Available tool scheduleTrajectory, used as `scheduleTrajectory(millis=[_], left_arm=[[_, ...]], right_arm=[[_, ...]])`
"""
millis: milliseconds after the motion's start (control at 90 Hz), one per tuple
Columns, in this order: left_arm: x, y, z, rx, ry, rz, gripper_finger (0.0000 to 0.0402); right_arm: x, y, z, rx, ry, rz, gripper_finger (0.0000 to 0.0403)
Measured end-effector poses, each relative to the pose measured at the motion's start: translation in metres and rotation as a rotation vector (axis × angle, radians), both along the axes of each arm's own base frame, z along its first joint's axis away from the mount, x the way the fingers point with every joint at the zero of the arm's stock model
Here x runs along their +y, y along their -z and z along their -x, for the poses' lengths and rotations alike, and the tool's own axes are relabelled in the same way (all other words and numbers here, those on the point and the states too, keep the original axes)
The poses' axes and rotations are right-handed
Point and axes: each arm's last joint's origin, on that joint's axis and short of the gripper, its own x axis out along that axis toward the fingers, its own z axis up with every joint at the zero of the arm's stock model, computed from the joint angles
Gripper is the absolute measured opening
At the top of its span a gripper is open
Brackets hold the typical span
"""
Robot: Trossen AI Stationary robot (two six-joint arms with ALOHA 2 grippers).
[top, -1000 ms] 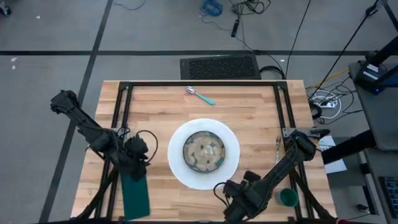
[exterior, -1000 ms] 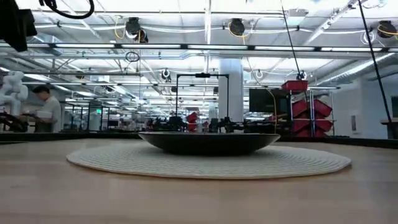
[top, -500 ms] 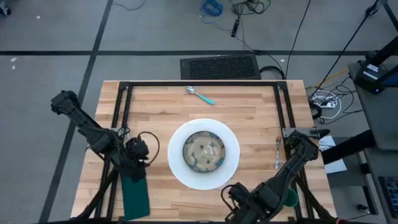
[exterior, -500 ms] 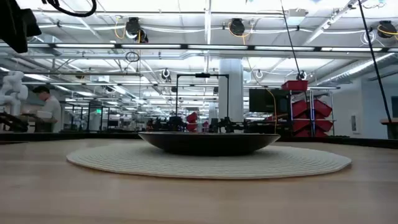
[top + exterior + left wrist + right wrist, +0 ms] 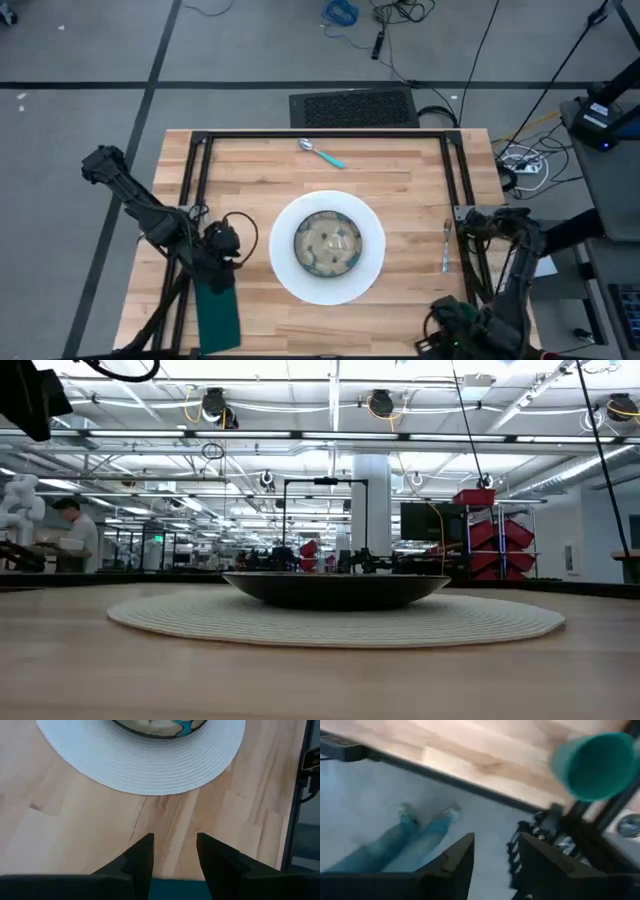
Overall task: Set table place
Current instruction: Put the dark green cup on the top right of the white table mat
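Right fingers (image 5: 495, 865) parted, blurred – teal cup (image 5: 592, 766) cut off

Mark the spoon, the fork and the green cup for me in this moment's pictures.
spoon (image 5: 321, 153), high view, on the middle of its handle.
fork (image 5: 446, 246), high view, on the middle of its handle.
green cup (image 5: 592, 766), right wrist view, on its open mouth.

We are seeing a white round mat (image 5: 372, 262) lying flat with a dark bowl (image 5: 328, 243) sitting on its middle. A spoon (image 5: 321, 152) is lying at the far edge, a fork (image 5: 447, 245) right of the mat, a green cup (image 5: 592, 766) near the front corner.
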Motion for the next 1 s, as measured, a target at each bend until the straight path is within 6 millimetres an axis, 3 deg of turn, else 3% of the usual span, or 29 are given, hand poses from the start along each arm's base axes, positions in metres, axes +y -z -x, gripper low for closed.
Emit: scheduleTrajectory(millis=[178,356,522,1000], left_arm=[[0.000,0.000,0.000,0.004,0.022,0.001,0.0134],[-0.001,0.000,0.000,0.007,0.024,0.004,0.0134],[-0.001,0.000,0.000,0.008,0.024,0.004,0.0134],[0.001,0.000,0.000,0.001,0.020,-0.025,0.0134]], right_arm=[[-0.022,0.021,0.015,0.042,-0.001,-0.010,0.0140],[-0.039,0.056,0.026,-0.002,0.004,-0.096,0.0139],[-0.053,0.083,0.034,0.097,0.016,-0.082,0.0139],[-0.060,0.137,0.037,0.126,-0.007,-0.132,0.0127]])
